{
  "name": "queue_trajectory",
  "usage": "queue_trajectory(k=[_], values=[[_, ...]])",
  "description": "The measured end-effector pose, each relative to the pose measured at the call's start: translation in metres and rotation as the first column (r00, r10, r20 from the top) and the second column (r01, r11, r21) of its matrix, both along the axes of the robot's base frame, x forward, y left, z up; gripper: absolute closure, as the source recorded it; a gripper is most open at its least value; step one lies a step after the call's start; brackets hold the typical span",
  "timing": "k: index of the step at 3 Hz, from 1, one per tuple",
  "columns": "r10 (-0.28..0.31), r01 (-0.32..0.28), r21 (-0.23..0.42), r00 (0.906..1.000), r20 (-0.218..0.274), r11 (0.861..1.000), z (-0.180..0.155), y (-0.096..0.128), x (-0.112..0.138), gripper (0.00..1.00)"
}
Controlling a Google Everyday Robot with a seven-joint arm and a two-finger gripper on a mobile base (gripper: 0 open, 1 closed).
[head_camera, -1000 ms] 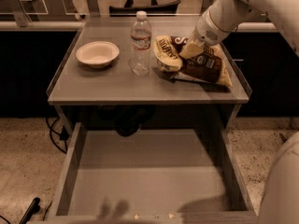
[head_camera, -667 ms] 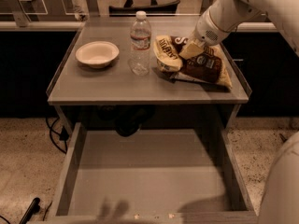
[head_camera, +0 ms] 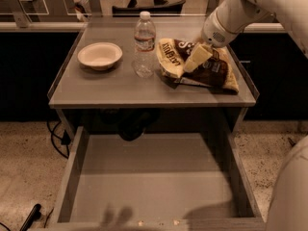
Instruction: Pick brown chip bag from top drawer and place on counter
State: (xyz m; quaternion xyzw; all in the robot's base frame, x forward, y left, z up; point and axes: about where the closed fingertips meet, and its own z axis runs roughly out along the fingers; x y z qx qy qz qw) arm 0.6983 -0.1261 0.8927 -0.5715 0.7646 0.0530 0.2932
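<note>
Scene: a grey metal counter (head_camera: 110, 88) standing on a speckled floor (head_camera: 24, 148), with a dark-fronted ledge (head_camera: 43, 27) running behind it. I take the counter as reference for all positions.

1. Pincer. The gripper (head_camera: 196, 59) sits over the right rear part of the counter, at the end of the white arm (head_camera: 240, 8) that enters from beyond the counter's right rear corner. It rests against the brown chip bag (head_camera: 211, 71). I cannot tell whether it is clenched on the bag or released.

2. Task item. The brown chip bag lies on the counter's right half, crinkled. Its pale lettered end is raised toward the counter's middle and its far end reaches near the right rim.

3. Neighbouring items. A clear water bottle (head_camera: 144, 44) stands upright at the counter's middle, just beside the bag's raised end. A pale bowl (head_camera: 99, 56) sits on the counter's left half, apart from the bottle.

4. Drawer. The top drawer (head_camera: 154, 191) is pulled out below the counter's front edge, its flat grey bottom exposed.

5. Periphery. Dark cables (head_camera: 57, 138) trail on the floor off the counter's left side.
</note>
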Motion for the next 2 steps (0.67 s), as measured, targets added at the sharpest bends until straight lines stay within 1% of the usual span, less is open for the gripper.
queue_trajectory(k=[1, 2], values=[[0.0, 0.0, 0.0, 1.0, 0.0, 1.0, 0.0, 0.0, 0.0, 0.0], [0.0, 0.0, 0.0, 1.0, 0.0, 1.0, 0.0, 0.0, 0.0, 0.0]])
